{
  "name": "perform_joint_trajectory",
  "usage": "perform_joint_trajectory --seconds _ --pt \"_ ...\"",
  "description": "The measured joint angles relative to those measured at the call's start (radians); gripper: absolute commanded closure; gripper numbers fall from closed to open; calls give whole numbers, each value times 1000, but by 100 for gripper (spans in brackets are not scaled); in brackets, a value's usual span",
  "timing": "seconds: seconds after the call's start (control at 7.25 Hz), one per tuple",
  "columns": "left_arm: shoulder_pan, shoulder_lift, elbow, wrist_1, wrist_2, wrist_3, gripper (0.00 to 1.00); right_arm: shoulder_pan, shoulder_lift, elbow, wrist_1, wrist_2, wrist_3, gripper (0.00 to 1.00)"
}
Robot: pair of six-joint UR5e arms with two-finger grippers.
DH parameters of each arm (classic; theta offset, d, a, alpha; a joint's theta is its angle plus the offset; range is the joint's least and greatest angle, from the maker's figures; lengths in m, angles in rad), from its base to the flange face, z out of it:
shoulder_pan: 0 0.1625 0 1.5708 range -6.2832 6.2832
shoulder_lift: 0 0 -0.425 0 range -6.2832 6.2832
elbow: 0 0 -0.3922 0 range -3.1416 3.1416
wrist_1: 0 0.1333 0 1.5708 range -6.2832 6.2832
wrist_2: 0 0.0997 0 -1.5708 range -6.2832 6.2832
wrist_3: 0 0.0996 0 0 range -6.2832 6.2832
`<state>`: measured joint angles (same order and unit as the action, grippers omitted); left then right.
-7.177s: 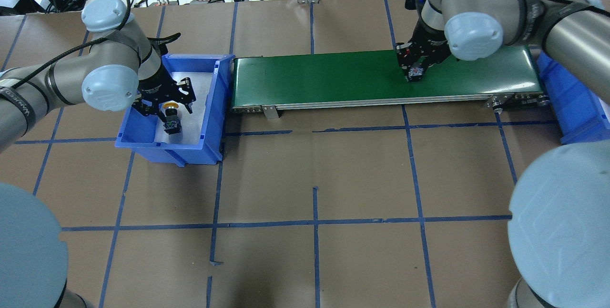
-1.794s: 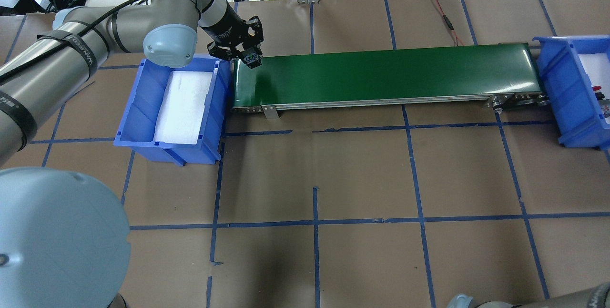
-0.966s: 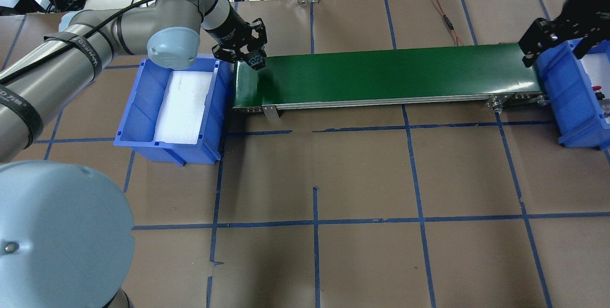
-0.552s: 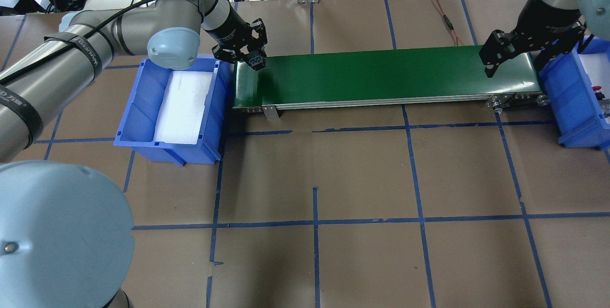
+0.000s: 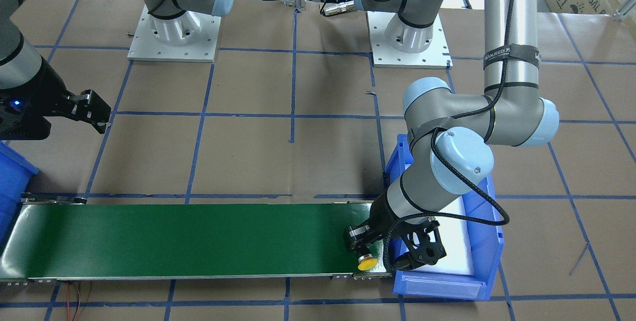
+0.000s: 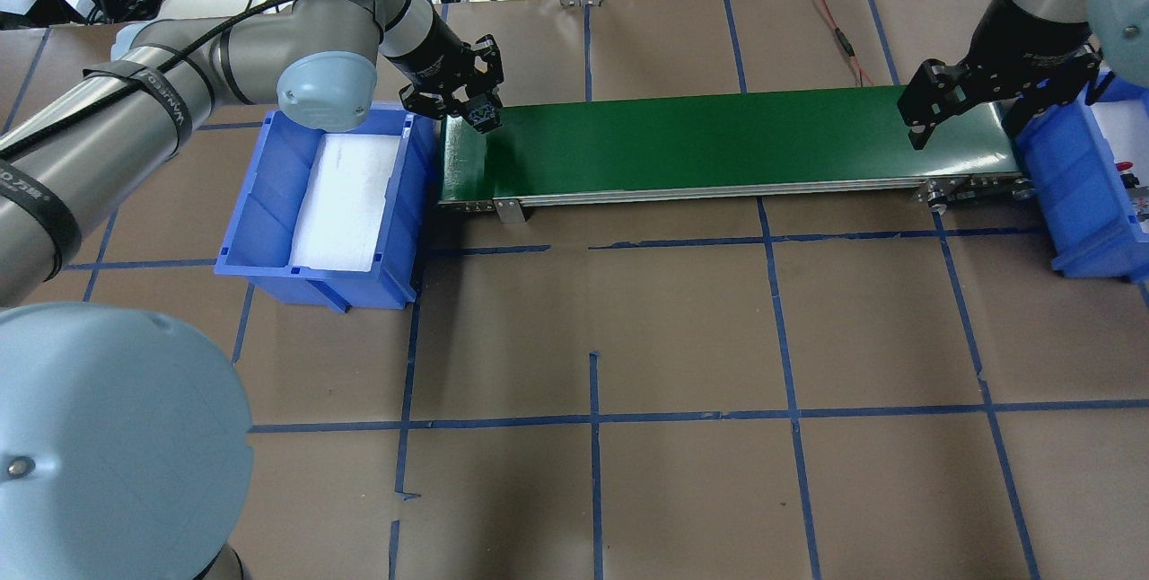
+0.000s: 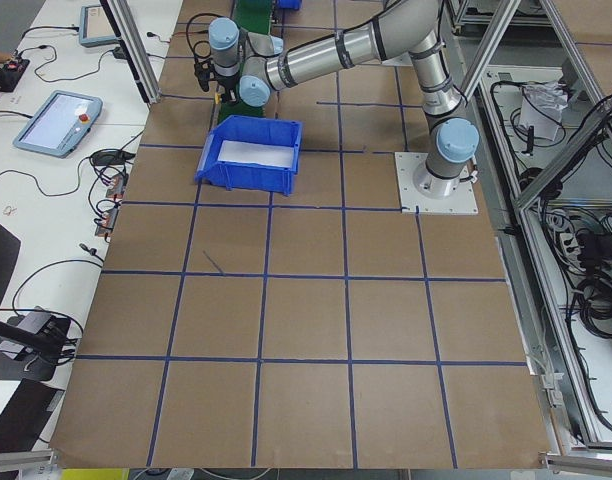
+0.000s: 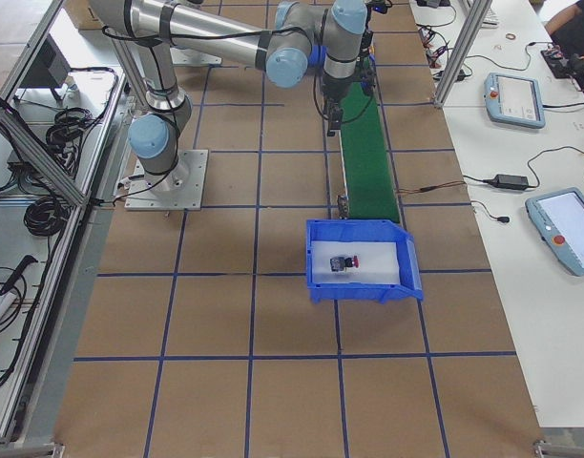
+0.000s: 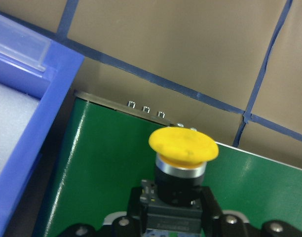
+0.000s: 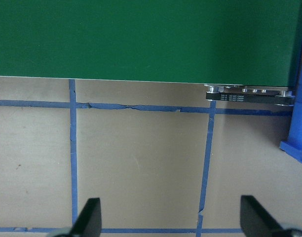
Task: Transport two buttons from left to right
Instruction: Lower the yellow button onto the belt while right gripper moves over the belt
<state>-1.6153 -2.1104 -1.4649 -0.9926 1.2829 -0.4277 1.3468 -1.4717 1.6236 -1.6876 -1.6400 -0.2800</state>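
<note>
Left gripper (image 6: pixel 477 113) clamps yellow button (image 9: pixel 183 146) above belt (image 6: pixel 718 140) end.
Blue bin (image 6: pixel 269 194) just beside; right gripper (image 6: pixel 968 118) spread wide at far end.

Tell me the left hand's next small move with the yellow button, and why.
Probably lower it onto the belt and let go. The left hand grips the yellow button over the belt's left end, the right hand hangs open over the far end, and the red button already lies in the right bin.
</note>
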Motion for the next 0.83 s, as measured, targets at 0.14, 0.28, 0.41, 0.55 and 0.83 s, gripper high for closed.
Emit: perform_joint_trajectory --seconds 0.14,0.28,0.41,0.55,0.83 --pt "0 2 -10 4 0 4 74 0 0 4 0 1 1 0" --pt "-1 8 -29 7 0 33 73 0 0 7 0 4 2 0" --pt "-1 18 -46 8 0 89 73 2 -4 10 0 7 3 0" --pt "-1 26 -64 7 -3 131 73 17 -16 15 1 9 13 0" --pt "-2 37 -112 10 -7 164 57 103 -42 20 0 9 101 0"
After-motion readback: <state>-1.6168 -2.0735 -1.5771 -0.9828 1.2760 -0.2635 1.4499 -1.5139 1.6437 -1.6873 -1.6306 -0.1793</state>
